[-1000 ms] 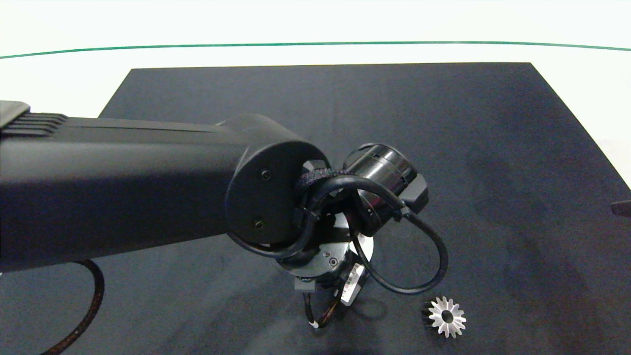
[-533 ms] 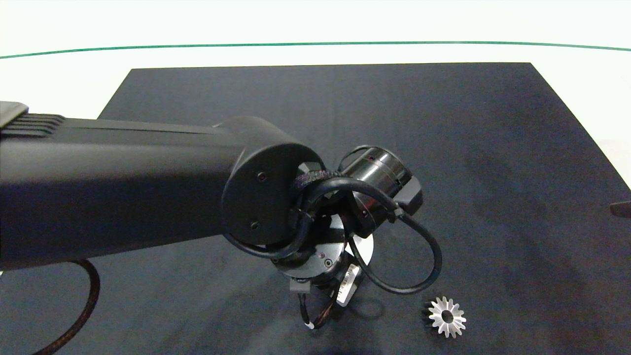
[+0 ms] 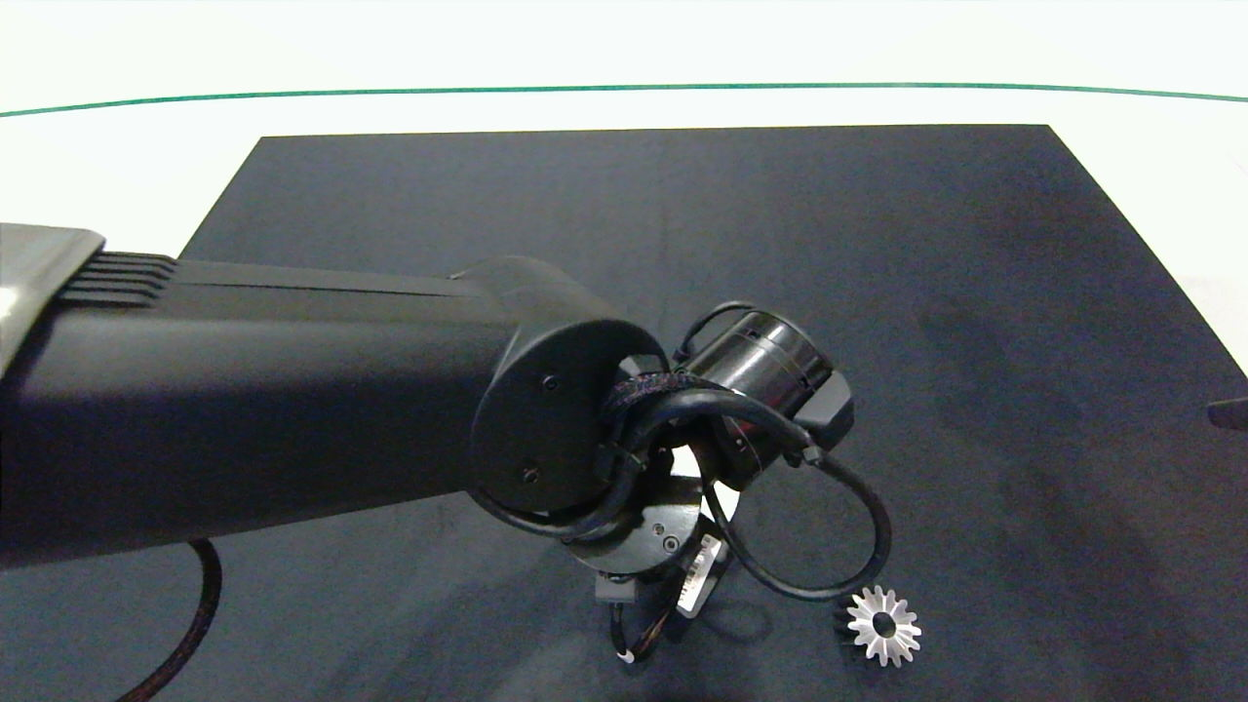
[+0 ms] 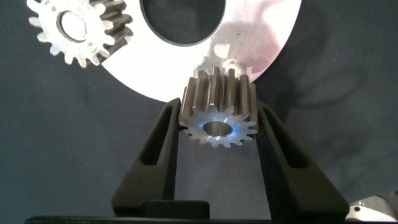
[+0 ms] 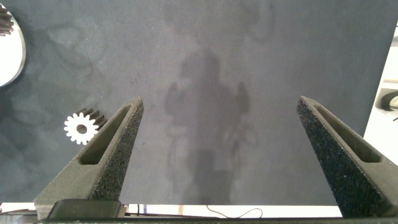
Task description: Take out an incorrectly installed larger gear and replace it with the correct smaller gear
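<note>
My left gripper [image 4: 217, 109] is shut on the smaller gear [image 4: 219, 118], a silver gear with short stubby teeth held flat between the two fingers. The gear hangs over the edge of a round silver plate [image 4: 261, 31] with a big hole, just in front of a small silver stub [image 4: 235, 63] on it. A look-alike small gear [image 4: 78, 26] sits on the plate. The larger gear [image 3: 883, 626], star-like with long pointed teeth, lies on the black mat near the front; it is also in the right wrist view [image 5: 81, 127]. My right gripper [image 5: 217, 109] is open over bare mat.
The left arm [image 3: 292, 390] covers the middle of the head view and hides most of the plate. The black mat [image 3: 877, 292] lies on a white table. A tip of the right arm [image 3: 1228, 411] shows at the right edge.
The left arm has shifted a little to the right and toward the front edge, still holding the smaller gear. The larger gear and the right arm have not moved.
</note>
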{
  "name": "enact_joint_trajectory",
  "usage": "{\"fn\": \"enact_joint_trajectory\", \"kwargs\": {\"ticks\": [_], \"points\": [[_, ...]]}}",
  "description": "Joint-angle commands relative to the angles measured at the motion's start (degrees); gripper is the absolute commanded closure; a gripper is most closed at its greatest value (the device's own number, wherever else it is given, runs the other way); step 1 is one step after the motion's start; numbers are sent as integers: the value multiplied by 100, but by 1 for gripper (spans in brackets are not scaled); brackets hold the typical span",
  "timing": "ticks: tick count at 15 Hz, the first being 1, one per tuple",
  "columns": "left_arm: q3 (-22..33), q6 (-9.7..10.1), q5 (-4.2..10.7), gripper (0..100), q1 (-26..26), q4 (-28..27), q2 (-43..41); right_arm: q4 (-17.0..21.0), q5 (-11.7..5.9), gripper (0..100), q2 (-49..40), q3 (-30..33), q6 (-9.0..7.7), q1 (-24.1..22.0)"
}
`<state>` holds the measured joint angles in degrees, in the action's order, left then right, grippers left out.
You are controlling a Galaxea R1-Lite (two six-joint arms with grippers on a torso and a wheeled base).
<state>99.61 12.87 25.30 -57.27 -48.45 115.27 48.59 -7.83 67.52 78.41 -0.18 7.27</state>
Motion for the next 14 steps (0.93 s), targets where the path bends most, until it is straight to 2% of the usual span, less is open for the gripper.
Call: {"fn": "enact_joint_trajectory", "kwargs": {"ticks": [1, 6, 14], "points": [[41, -4, 19, 90, -12, -25, 39, 28, 36, 0, 15, -1, -8, -6], [59, -48, 28, 90, -109, -51, -75, 28, 44, 0, 15, -1, 1, -6], [454, -48, 28, 90, -276, -315, 101, 28, 44, 0, 6, -10, -8, -6]]}}
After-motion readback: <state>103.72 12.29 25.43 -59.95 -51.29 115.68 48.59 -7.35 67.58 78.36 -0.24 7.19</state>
